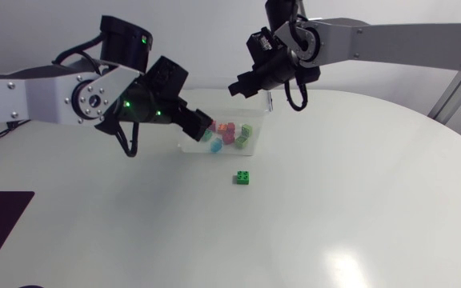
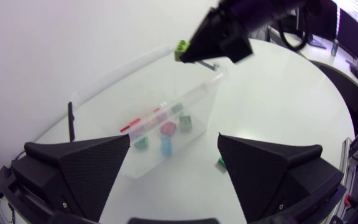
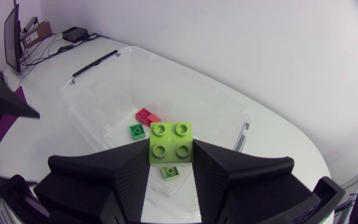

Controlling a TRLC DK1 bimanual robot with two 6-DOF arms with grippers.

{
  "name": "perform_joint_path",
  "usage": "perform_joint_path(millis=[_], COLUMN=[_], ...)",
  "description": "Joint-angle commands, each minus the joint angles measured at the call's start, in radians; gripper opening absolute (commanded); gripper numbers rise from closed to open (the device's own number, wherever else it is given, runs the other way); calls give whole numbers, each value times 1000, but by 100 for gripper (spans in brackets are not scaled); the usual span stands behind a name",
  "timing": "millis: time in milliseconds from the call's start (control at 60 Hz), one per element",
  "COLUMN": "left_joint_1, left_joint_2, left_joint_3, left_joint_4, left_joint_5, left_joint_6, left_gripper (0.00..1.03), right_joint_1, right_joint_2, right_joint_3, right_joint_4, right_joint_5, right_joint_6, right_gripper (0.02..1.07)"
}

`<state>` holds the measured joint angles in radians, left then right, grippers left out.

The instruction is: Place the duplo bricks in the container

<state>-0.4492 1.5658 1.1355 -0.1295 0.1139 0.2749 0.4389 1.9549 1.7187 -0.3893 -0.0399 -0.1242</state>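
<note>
1. Currently our right gripper (image 1: 234,86), at the upper middle of the head view, is clamped on a lime brick (image 3: 171,143), which it holds above the clear container (image 1: 260,116).
2. Our left gripper (image 1: 204,126) hangs left of centre at the container's left end, its fingers spread wide apart.
3. Several loose bricks (image 1: 229,134), red, pink, green and blue, lie inside the container.
4. One dark green brick (image 1: 243,178) lies on the white table (image 1: 358,200), just below the container in the frame and apart from it.

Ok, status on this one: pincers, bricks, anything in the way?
Right pincer shut on lime brick, above the container. Left pincer open, empty, by the container. One green brick loose on the table. Drop path looks clear.
</note>
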Motion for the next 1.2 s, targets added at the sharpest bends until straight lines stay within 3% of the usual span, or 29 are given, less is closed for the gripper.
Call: perform_joint_path(millis=[0,150,250,333,550,900,1183], left_joint_1=[-16,-48,-72,-89,-151,-209,-207], left_joint_2=[-20,3,43,76,200,382,522], left_joint_3=[-60,-105,-106,-98,-29,165,365], left_joint_4=[-13,-19,-19,-18,-48,-203,-377], left_joint_5=[29,53,56,58,59,102,112], left_joint_6=[52,92,119,141,208,305,371], left_gripper=[99,99,99,98,98,96,93], right_joint_1=[12,15,12,8,-25,-167,-304], right_joint_2=[76,167,219,239,107,-278,-487], right_joint_3=[85,177,242,277,173,-327,-650], right_joint_4=[-28,-66,-114,-138,-137,-2,78], right_joint_5=[17,31,37,37,9,-152,-256], right_joint_6=[28,35,38,44,46,0,-48], right_gripper=[36,59,91,102,102,102,102])
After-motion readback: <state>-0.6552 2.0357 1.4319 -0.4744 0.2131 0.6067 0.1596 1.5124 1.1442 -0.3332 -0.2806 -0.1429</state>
